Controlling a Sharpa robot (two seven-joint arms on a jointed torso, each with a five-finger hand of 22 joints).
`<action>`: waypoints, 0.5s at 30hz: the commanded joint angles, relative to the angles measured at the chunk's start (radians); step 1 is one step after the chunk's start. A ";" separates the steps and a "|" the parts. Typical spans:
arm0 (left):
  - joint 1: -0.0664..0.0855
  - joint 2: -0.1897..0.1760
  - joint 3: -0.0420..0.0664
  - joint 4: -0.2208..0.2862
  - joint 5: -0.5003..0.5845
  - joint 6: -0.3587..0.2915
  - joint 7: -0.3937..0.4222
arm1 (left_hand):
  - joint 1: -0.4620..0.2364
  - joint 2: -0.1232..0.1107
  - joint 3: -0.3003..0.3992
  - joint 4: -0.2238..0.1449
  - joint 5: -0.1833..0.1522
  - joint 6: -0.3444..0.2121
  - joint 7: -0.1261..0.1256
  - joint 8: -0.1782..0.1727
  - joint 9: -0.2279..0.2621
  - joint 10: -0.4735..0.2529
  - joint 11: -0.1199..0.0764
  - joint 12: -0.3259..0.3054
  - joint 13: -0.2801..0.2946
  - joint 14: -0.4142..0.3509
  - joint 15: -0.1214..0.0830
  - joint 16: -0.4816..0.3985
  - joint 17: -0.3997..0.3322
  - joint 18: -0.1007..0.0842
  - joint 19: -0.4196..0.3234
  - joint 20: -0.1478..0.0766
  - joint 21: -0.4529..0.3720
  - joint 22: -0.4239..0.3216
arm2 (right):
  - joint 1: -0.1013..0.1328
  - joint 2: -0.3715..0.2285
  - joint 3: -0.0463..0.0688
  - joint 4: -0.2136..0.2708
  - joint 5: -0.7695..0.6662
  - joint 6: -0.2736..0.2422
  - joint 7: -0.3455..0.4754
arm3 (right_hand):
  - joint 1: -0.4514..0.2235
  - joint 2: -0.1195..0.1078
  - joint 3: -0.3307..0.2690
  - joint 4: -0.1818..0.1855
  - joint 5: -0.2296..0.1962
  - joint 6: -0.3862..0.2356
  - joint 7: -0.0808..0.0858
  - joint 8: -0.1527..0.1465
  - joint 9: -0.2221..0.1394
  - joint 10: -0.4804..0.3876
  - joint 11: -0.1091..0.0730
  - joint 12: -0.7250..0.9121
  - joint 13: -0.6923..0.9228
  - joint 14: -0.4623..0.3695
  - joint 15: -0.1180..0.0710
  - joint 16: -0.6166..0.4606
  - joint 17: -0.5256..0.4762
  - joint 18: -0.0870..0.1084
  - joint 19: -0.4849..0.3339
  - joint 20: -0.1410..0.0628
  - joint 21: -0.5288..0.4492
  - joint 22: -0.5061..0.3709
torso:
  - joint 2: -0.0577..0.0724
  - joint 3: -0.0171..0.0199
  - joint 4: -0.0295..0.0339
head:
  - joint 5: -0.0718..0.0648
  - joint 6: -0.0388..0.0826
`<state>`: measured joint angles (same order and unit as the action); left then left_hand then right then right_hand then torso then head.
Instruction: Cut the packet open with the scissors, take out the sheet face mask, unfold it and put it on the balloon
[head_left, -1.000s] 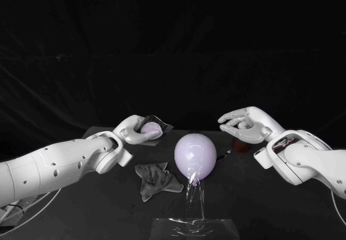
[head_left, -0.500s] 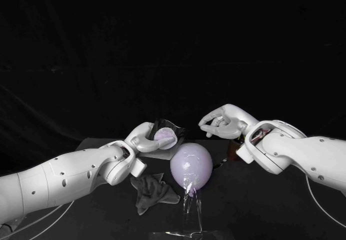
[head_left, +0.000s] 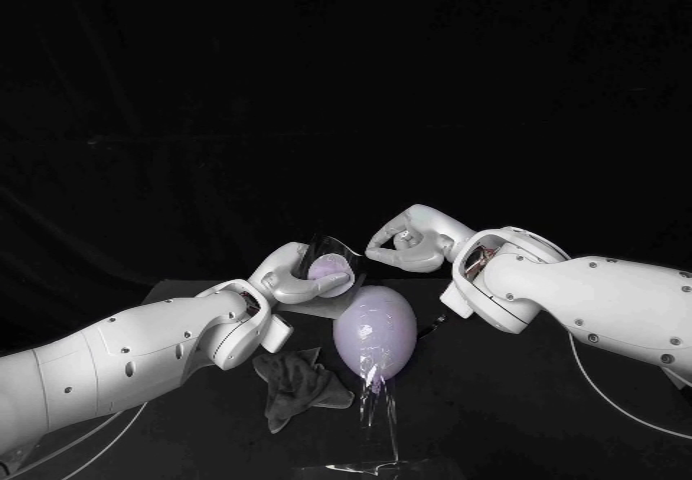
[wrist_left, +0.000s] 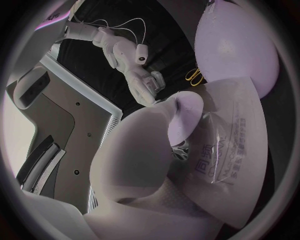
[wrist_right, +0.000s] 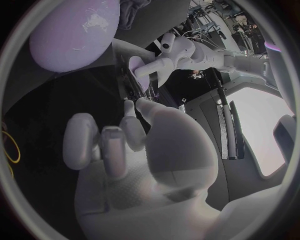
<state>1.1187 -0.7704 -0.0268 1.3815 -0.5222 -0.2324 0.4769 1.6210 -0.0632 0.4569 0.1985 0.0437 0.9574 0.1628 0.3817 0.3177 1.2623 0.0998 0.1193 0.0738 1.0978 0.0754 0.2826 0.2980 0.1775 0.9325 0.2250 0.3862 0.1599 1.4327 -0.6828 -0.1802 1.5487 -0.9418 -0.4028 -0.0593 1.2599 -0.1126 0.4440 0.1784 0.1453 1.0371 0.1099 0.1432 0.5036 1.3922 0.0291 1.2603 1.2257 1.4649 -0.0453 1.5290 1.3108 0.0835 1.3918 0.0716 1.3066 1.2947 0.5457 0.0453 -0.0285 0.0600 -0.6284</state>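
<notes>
Fingers (wrist_left: 184, 112) of the left hand (head_left: 296, 280) are pinching the packet (wrist_left: 234, 145), holding it up just above the balloon (head_left: 375, 325). Right hand (head_left: 408, 242) sits close by the packet's top edge, fingers curled in on nothing. Can't tell if it's touching. Crumpled grey cloth (head_left: 300, 378) lies on the table (head_left: 519, 400) beside the balloon.

The balloon (head_left: 375, 325) stands just under the narrow gap between left hand's (head_left: 296, 278) packet (wrist_left: 231, 150) and right hand (head_left: 407, 240).
</notes>
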 joint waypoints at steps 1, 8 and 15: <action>0.003 0.006 0.002 -0.003 -0.066 -0.008 0.018 | -0.003 0.006 -0.002 -0.006 0.004 0.002 -0.003 -0.002 0.048 0.010 -0.001 0.007 -0.001 0.000 -0.002 0.006 0.001 -0.002 -0.002 -0.004 0.003 0.001 | 0.002 0.011 0.001 -0.007 -0.035 0.016 -0.017 | -0.010 0.002 0.000 0.007 -0.010 0.000 0.001 0.005 0.002 0.020 0.000 0.030 0.036 0.081 0.007 0.007 0.123 -0.012 0.009 -0.001 0.006 0.007 | 0.000 -0.0001 -0.0005 | -0.006 -0.002; 0.005 0.010 0.002 -0.012 -0.117 -0.023 0.017 | -0.005 0.008 -0.002 -0.010 0.004 0.003 -0.004 -0.004 0.048 0.009 -0.001 0.006 -0.002 -0.002 -0.002 0.007 0.003 -0.003 -0.008 -0.006 0.011 0.006 | 0.007 0.016 0.006 -0.014 -0.041 0.001 -0.010 | -0.027 0.016 -0.003 0.026 -0.017 0.002 0.001 0.011 0.006 0.053 0.001 0.098 0.114 0.086 0.008 0.015 0.153 -0.016 0.018 0.000 0.019 0.025 | 0.001 0.0000 -0.0004 | -0.005 -0.003; 0.007 0.013 0.002 -0.029 -0.150 -0.034 0.019 | -0.007 0.009 -0.001 -0.014 0.004 0.004 -0.004 -0.006 0.047 0.010 -0.001 0.006 -0.003 -0.003 -0.002 0.009 0.005 -0.004 -0.012 -0.007 0.018 0.011 | 0.015 0.018 0.011 -0.022 -0.038 0.021 -0.012 | -0.034 0.016 -0.008 0.033 -0.039 0.002 0.000 0.013 0.008 0.070 0.001 0.132 0.152 0.091 0.008 0.022 0.178 -0.019 0.025 0.000 0.030 0.038 | -0.001 0.0003 -0.0017 | -0.004 -0.003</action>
<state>1.1232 -0.7602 -0.0266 1.3526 -0.6312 -0.2505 0.4783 1.6114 -0.0646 0.4568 0.1899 0.0425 0.9572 0.1626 0.3787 0.3184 1.2638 0.0982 0.1190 0.0725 1.0977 0.0756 0.2865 0.3018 0.1769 0.9272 0.2197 0.3987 0.1699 1.4464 -0.6668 -0.1701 1.5280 -0.9635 -0.4017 -0.0691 1.2339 -0.0944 0.4375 0.2072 0.1060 1.0386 0.1085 0.1510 0.5106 1.4566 0.0289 1.3907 1.3101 1.4648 -0.0449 1.5461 1.3073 0.0831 1.4094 0.0717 1.3335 1.3083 0.5462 0.0453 -0.0293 0.0560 -0.6311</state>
